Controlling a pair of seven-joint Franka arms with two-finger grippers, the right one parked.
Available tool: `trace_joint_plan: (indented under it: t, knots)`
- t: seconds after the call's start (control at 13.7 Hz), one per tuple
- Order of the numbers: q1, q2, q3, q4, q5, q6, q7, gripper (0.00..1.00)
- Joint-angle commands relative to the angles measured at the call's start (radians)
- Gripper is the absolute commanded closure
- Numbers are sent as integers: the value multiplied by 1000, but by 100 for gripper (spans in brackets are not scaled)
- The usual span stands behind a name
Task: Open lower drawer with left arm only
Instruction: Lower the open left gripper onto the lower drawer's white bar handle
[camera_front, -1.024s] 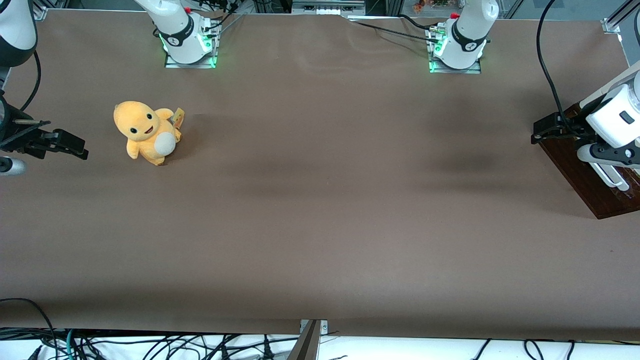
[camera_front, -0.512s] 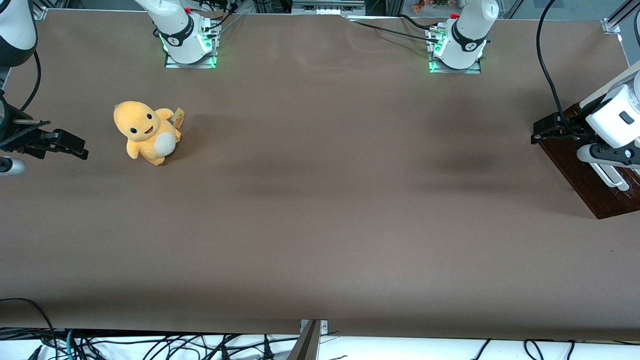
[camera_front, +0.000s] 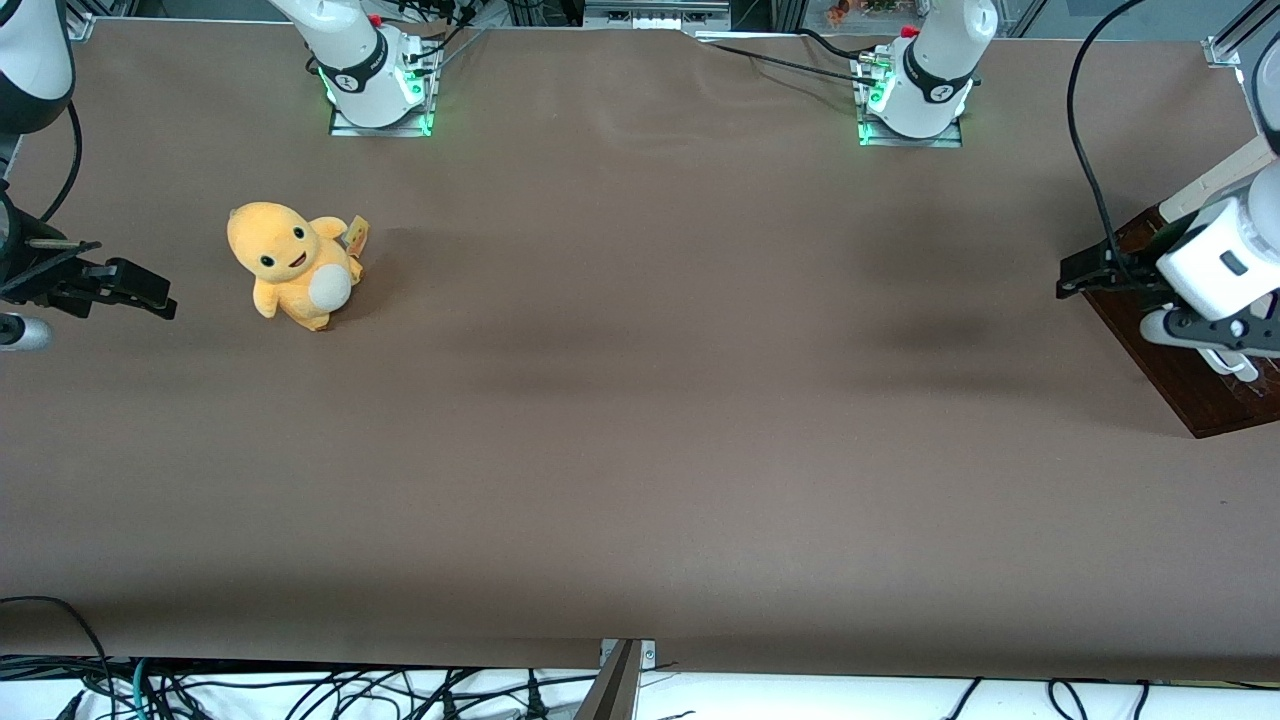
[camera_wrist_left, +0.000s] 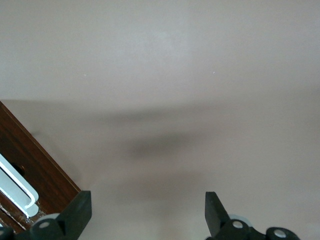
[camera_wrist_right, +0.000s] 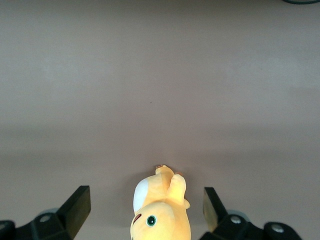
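Gripper (camera_wrist_left: 145, 217) of the left arm (camera_front: 1222, 255) hangs with its fingers spread wide, nothing between them, only bare table (camera_wrist_left: 165, 75) under the gap. Just off to one side of it sits the lower drawer (camera_front: 1165, 350), dark reddish wood front, and the white bar handle (camera_wrist_left: 17, 187) is close beside one fingertip but not between the two. That's the worry, I'd say: close now and the fingers meet on air. Come across carelessly and a fingertip could knock the drawer's corner, or catch only the handle's end and slip off when pulling.
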Motion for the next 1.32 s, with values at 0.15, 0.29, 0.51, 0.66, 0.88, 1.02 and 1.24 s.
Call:
trace_joint_plan:
  t: [0.15,0.29,0.51,0.66,0.88,1.02,1.24]
  knots:
    - [3,151,1,-3,226,-48,-64,0]
    - [3,232,1,-1,330,-63,-143,0]
    - [12,332,7,-1,505,-65,-149,0]
    - [27,390,7,0,579,-65,-184,0]
    - [26,497,8,-3,755,-80,-304,0]
    - [32,536,11,-4,823,-80,-330,0]
    - [58,579,19,-6,933,-91,-327,0]
